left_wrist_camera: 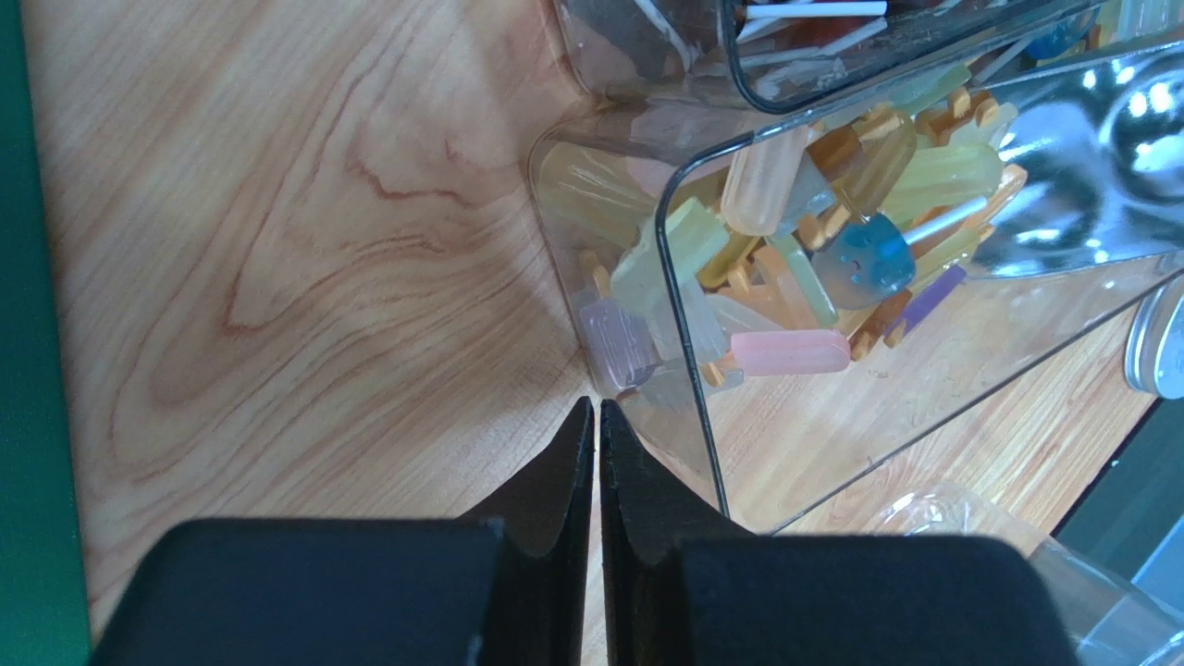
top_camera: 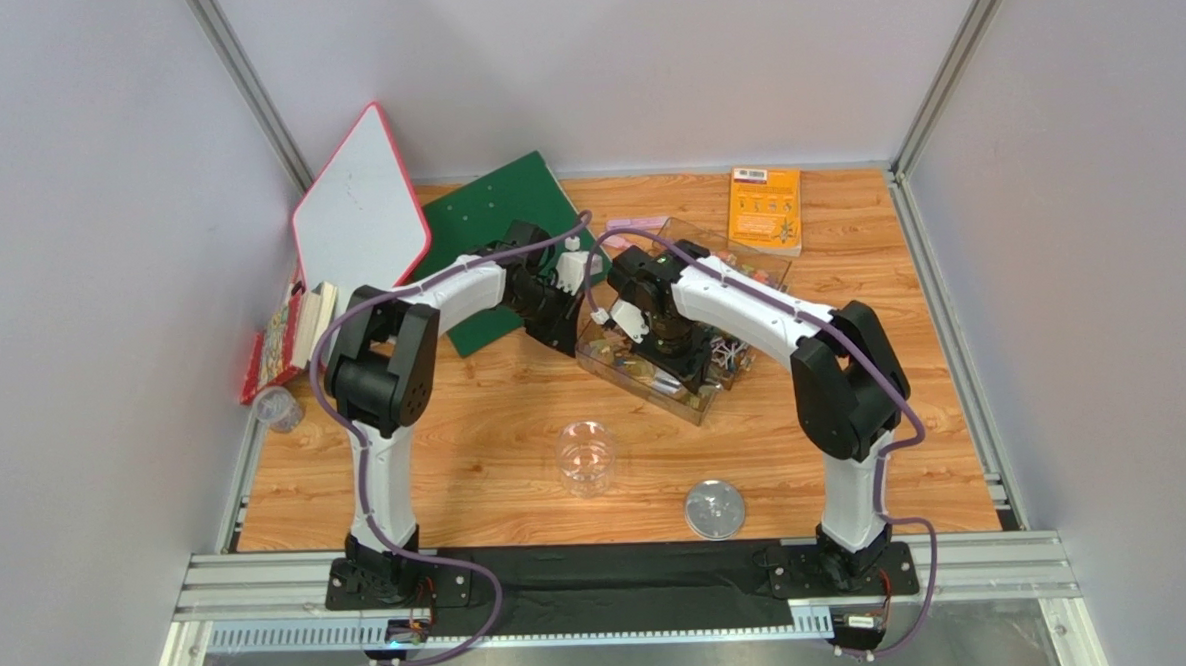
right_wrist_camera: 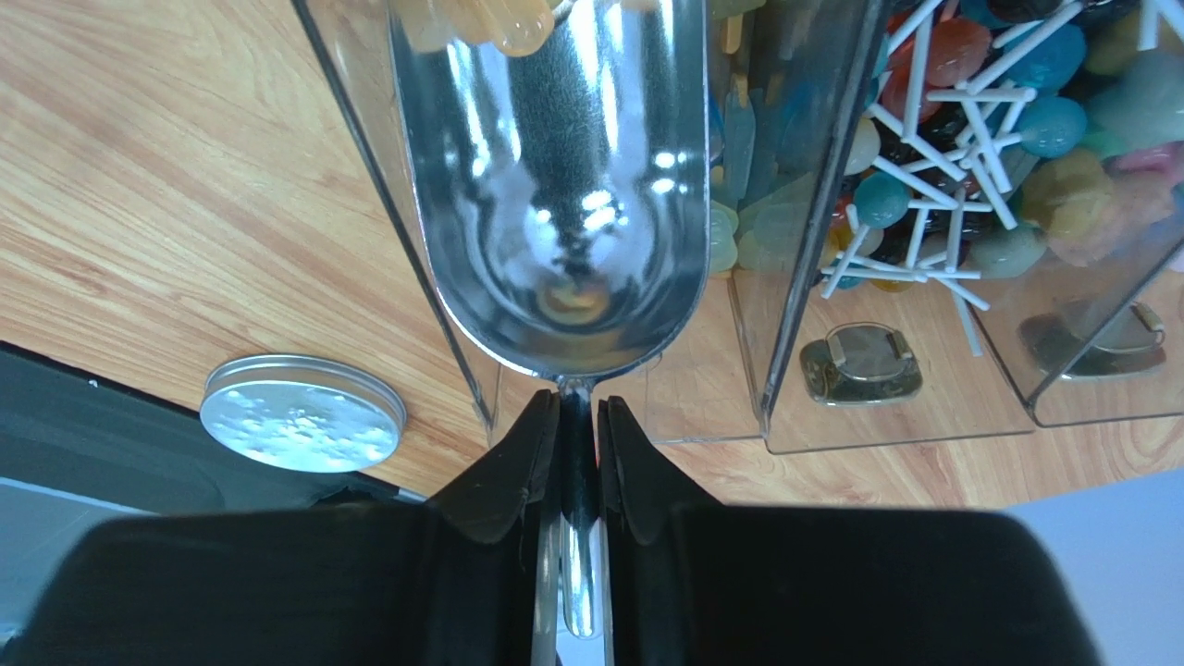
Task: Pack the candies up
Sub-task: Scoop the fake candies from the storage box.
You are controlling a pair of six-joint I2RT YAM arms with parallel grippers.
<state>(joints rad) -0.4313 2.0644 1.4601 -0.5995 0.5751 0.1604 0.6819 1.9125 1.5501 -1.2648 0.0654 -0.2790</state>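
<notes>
A clear compartmented box (top_camera: 701, 362) holds the candies. In the left wrist view, pale yellow, pink and orange candies (left_wrist_camera: 778, 236) lie heaped in one corner compartment. In the right wrist view, round teal, red and amber sweets on white sticks (right_wrist_camera: 1029, 125) fill another. My right gripper (right_wrist_camera: 578, 405) is shut on the handle of a metal scoop (right_wrist_camera: 556, 181). The scoop's bowl reaches into the box, with a few pale candies (right_wrist_camera: 487, 21) at its tip. My left gripper (left_wrist_camera: 598, 410) is shut and empty, its tips at the box's outer corner.
A clear jar (top_camera: 585, 457) and its metal lid (top_camera: 714, 510) sit on the table in front of the box. An orange booklet (top_camera: 767, 209), pink strips (top_camera: 637, 223), a green board (top_camera: 505, 247) and a white board (top_camera: 360, 201) lie behind. Packets (top_camera: 287, 339) stand at the left edge.
</notes>
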